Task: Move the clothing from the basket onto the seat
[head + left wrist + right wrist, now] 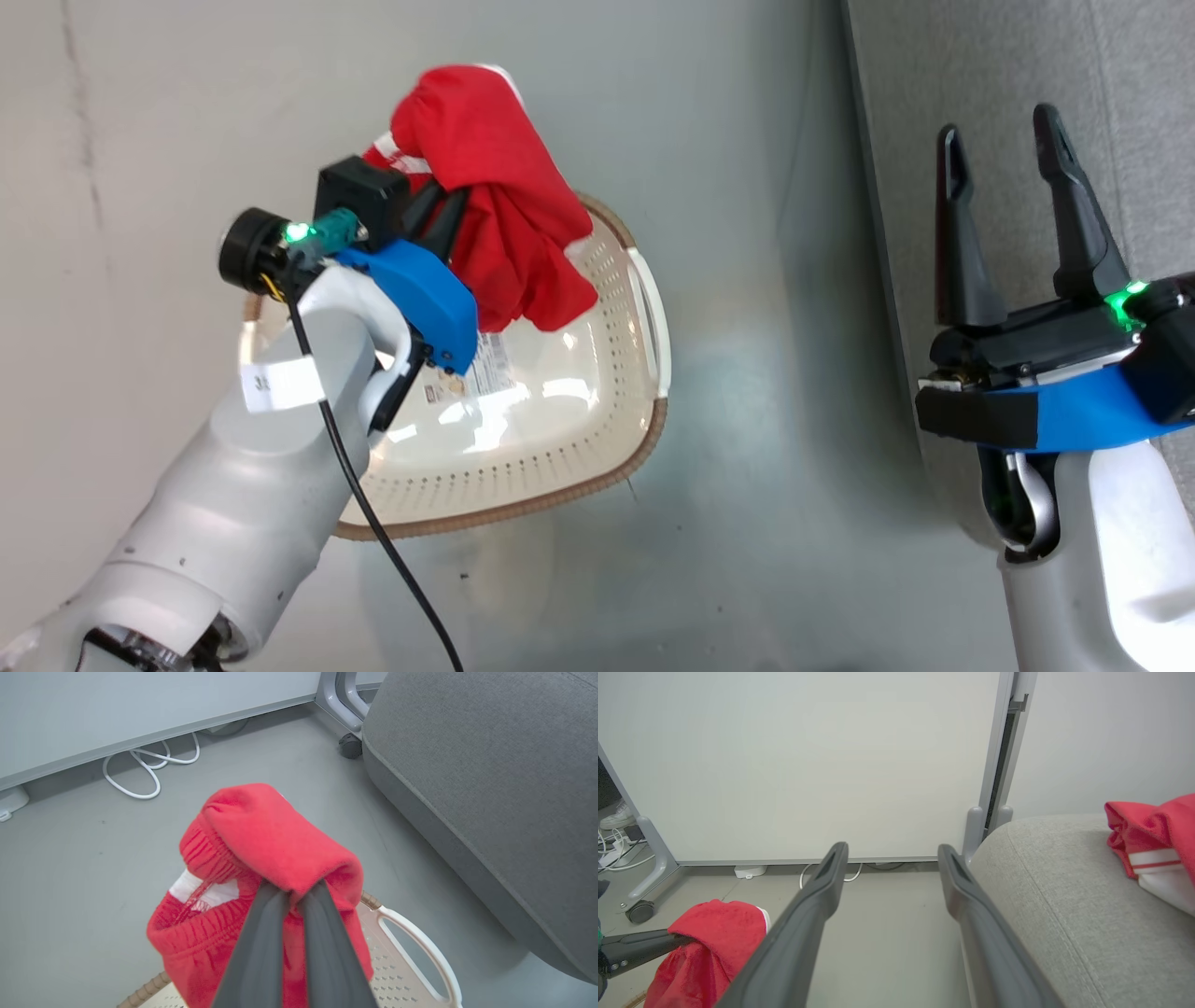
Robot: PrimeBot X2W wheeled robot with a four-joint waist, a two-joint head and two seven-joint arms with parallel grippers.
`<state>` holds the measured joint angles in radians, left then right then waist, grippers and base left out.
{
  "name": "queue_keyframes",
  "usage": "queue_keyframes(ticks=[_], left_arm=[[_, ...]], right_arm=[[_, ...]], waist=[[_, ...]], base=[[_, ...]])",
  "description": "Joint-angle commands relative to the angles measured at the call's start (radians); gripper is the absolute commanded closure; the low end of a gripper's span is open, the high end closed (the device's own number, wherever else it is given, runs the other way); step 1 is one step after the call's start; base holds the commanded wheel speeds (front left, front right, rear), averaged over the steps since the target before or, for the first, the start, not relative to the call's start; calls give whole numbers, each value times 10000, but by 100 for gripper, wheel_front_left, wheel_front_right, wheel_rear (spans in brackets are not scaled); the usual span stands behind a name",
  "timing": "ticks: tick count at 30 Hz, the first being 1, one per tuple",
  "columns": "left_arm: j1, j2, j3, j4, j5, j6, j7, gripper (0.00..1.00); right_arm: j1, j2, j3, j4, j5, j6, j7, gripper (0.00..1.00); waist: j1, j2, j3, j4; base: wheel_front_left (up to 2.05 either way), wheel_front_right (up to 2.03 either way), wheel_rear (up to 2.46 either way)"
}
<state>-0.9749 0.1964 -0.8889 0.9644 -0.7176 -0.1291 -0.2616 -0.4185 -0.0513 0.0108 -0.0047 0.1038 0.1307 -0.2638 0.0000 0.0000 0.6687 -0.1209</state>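
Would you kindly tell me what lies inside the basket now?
A printed label shows on the floor of the basket. The red garment held by the left gripper, and its arm, hide part of it.

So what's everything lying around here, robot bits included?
Held garment: one, red with white, hanging over the basket.
Second garment: one, red with white stripes, on the seat.
Basket: one, cream with a brown rim, on the floor.
Seat: one, grey, right of the basket.
Cables: a few, white, on the floor by the partition.
Partition: one, white with a grey frame, on castors.
Left pincer: one, dark, shut on the held garment.
Right pincer: one, dark, open, near the seat's edge.
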Motion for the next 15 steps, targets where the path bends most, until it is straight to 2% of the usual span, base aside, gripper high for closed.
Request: queue_keyframes(ticks=[1,15], left_arm=[[169,56,156,-214,201,-16,-45,100],[1220,-49,1626,-2334,1875,-12,-47,100]], right_arm=[[169,-20,-26,63,-45,1,-13,0],[1154,-34,13,489,96,1,-11,0]], waist=[[0,0,-676,305],[0,0,-2985,450]], base=[[0,0,0],[0,0,0]])
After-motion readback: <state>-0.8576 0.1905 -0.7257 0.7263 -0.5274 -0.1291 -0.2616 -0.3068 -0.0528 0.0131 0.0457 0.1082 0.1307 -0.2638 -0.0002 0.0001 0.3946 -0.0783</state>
